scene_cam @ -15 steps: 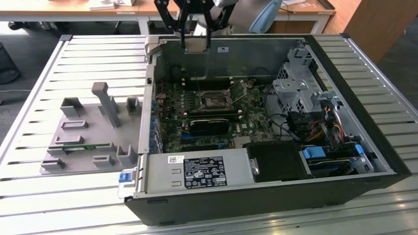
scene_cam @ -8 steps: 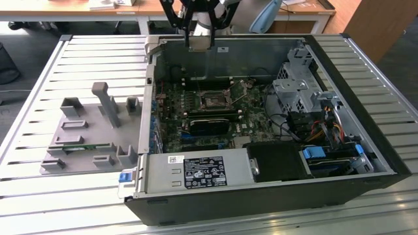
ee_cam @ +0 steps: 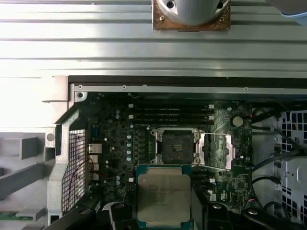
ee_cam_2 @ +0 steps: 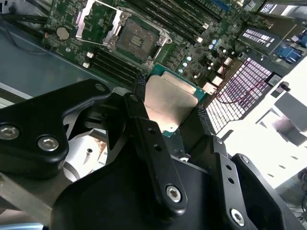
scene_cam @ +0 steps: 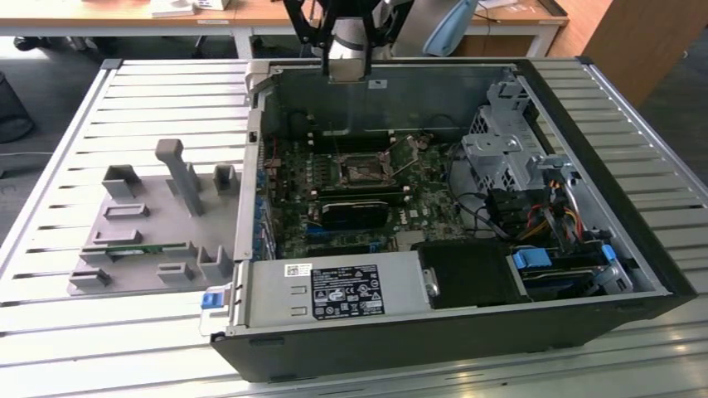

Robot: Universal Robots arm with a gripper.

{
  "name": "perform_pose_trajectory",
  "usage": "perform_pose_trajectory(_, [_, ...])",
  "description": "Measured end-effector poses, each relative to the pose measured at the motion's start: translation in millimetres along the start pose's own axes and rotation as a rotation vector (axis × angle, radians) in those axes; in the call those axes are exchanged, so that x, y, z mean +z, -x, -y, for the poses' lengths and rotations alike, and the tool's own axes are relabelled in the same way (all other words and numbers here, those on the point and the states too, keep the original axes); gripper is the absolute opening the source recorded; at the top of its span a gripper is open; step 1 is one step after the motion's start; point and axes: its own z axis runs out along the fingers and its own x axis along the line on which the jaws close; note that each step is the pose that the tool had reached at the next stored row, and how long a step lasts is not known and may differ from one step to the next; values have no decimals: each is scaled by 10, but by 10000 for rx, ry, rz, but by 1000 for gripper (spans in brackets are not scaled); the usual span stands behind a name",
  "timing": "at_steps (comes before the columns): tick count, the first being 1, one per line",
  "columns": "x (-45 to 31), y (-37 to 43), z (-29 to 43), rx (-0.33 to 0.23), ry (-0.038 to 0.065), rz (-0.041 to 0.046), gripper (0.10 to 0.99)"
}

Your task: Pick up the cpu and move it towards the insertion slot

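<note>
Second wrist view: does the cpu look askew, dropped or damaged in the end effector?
Nothing stands out. The cpu sits clamped between the fingers of the end effector, its metal top unmarked, above the motherboard. The insertion slot lies open and bare beyond it.

The cpu (ee_cam: 164, 199) sits low in the frame's centre, silvery top up, green rim showing along its edges. Dark parts of the claw (ee_cam: 165, 221) flank it at the bottom edge, and it is clamped between them. Just above the cpu, near the middle of the frame, lies the insertion slot (ee_cam: 176, 146), a dark square with its metal frame (ee_cam: 215, 151) flipped open to the right. Memory slots (ee_cam: 171, 115) run across above it. A slatted bench (ee_cam: 96, 43) fills the upper frame. A grey tray (ee_cam: 21, 163) shows at left.
</note>
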Motion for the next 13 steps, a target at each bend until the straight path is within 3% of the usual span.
perform_pose_trajectory(13, [11, 185, -96, 9, 12, 9, 537])
